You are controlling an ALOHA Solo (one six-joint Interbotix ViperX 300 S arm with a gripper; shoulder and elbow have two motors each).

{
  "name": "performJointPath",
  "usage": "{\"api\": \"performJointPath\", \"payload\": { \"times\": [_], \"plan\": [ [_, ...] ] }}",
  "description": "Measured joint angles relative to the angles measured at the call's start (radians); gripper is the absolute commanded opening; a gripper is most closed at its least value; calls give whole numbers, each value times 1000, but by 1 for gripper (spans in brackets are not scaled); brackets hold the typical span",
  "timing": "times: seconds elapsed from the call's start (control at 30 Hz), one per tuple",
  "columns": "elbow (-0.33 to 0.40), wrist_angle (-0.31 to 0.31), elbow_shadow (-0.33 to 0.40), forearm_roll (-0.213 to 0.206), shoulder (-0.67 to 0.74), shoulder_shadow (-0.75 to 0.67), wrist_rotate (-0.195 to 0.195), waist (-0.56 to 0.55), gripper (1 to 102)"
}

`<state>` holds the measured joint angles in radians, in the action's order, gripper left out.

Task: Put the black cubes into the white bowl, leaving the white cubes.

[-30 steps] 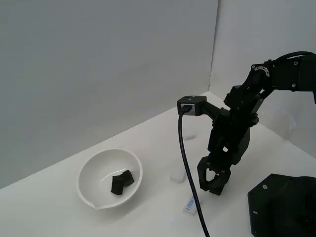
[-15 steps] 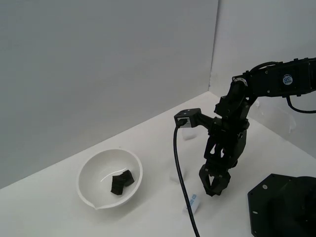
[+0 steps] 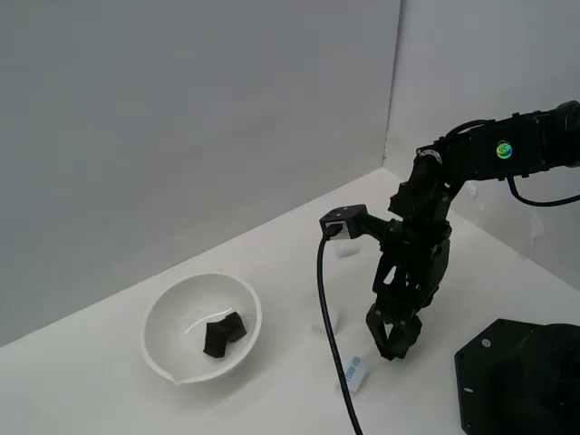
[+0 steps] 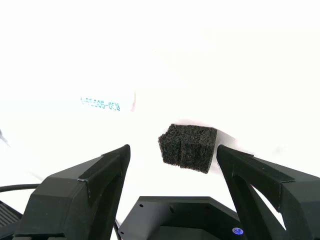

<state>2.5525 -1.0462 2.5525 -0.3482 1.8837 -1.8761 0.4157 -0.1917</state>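
Just below the middle of the wrist frame, between my two fingers, sits a black cube [image 4: 188, 148], loose on the table. My gripper [image 4: 172, 175] is spread wide, gripping nothing; one finger [image 4: 260, 172] is almost at the cube's side, the other well off it. The cube looks like coarse foam: light, soft, grippy rather than slippery, likely to squash a little, not to break. I would take it across two opposite flat faces, centred so neither finger nudges it first, and squeeze gently. At lower left of the exterior frame the bowl [image 3: 172, 313] already holds two black cubes [image 3: 224, 333]. A printed white block [image 4: 107, 102] lies near, apart from the cube.
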Motion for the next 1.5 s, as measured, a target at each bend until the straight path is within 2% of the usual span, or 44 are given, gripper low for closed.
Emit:
{"api": "performJointPath", "payload": {
  "times": [0.3, 0.7, 0.87, 0.93, 1.03, 1.1, 1.37, 1.5],
  "plan": [
    [-6, 34, -6, -3, -66, 66, 2, -3, 100],
    [-28, 29, -28, 2, -138, 137, 2, -3, 98],
    [-28, 31, -28, 17, -146, 144, 2, -3, 96],
    [-29, 29, -31, 18, -149, 149, 2, -3, 88],
    [-34, 23, -34, 26, -161, 160, 2, 5, 60],
    [-34, 23, -34, 29, -166, 167, 2, 5, 45],
    [-32, 9, -34, 29, -178, 178, 2, 5, 15],
    [-32, 8, -34, 29, -175, 176, 2, 5, 4]
  ]
}}
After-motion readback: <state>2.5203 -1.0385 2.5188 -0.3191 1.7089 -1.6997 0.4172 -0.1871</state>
